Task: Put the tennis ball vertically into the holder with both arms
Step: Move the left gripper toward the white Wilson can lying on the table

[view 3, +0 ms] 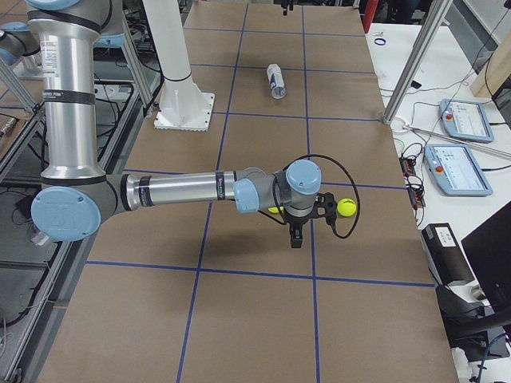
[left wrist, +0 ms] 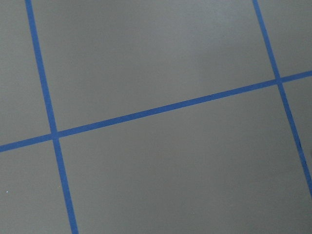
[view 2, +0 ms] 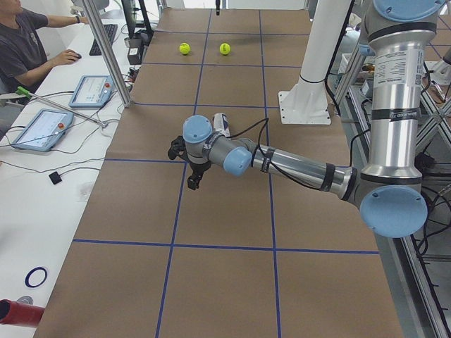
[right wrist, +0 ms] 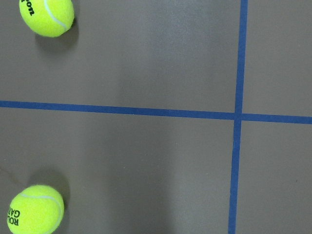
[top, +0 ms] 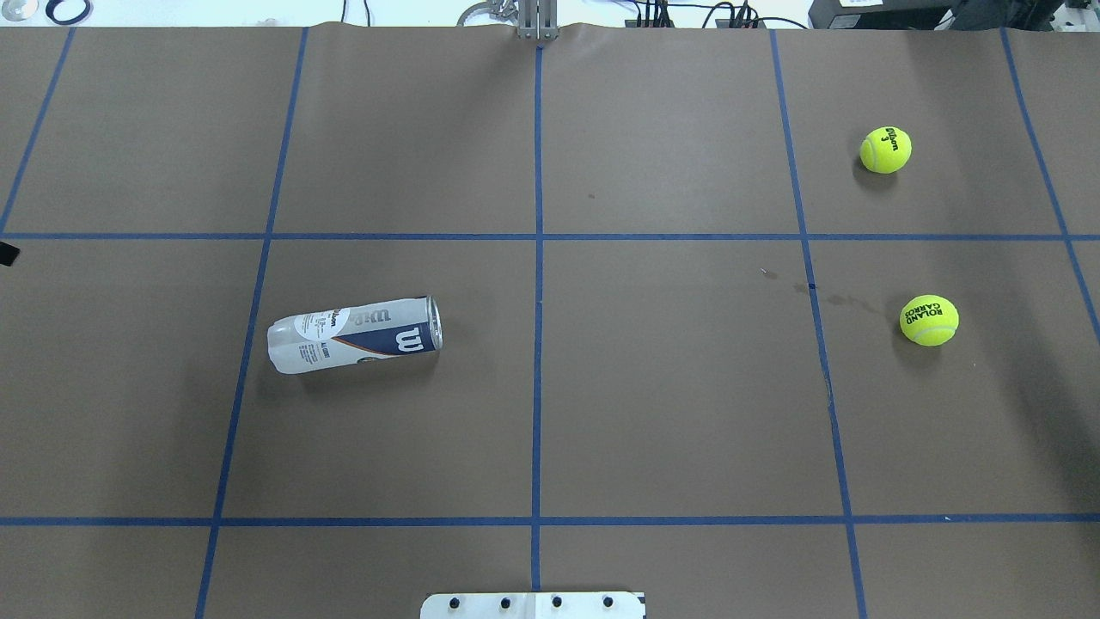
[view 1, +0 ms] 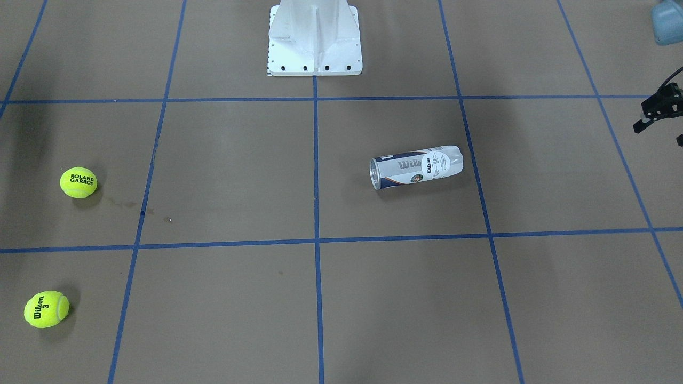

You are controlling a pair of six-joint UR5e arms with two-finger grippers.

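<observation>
The can [top: 354, 334] lies on its side on the table [top: 670, 387] in the robot's left half, mouth toward the middle, while well apart in the right half the far ball [top: 886, 150] sits beyond the near ball [top: 929, 320], and the base [top: 533, 604] stands mid-edge at the robot's side.

I get only a slice of my left gripper [view 1: 660, 109], cut by the frame edge, so its fingers' spread is unreadable. My left arm [view 2: 282, 162] covers most of the holder [view 2: 221, 120] beyond them. Beside the fingers of the right gripper [view 3: 297, 236], the right arm [view 3: 184, 191] half-hides a tennis ball [view 3: 275, 210].
</observation>
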